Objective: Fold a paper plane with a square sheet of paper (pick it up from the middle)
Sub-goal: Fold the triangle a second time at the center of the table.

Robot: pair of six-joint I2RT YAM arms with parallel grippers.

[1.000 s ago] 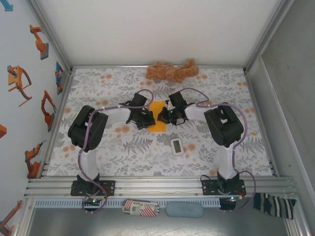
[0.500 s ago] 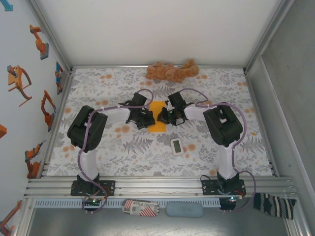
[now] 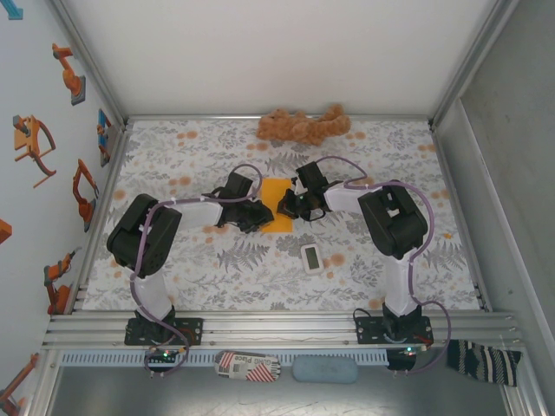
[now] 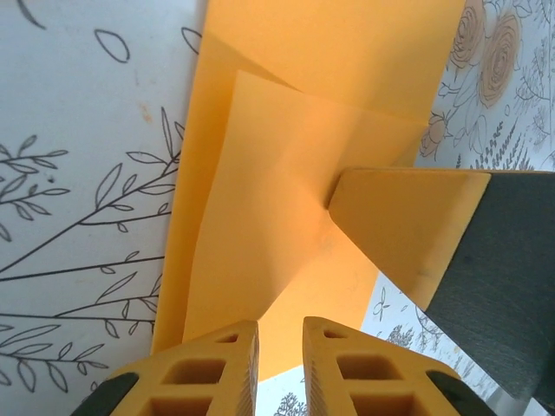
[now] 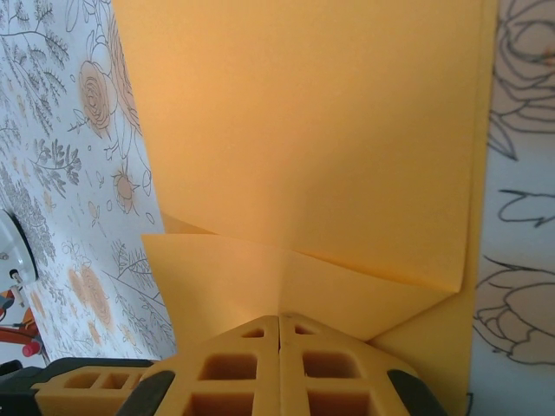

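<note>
Floral table: orange paper centre, brown plush toy far edge, white device nearer.

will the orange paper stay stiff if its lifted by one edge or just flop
Probably floppy: the paper is a thin sheet lying flat on the table. Its folded flap seems slightly raised, so creases may spring open once released. Likely very light; a push would probably slide it, not tip it.

Fixed high overhead view; both wrist views close above the same orange paper
</note>
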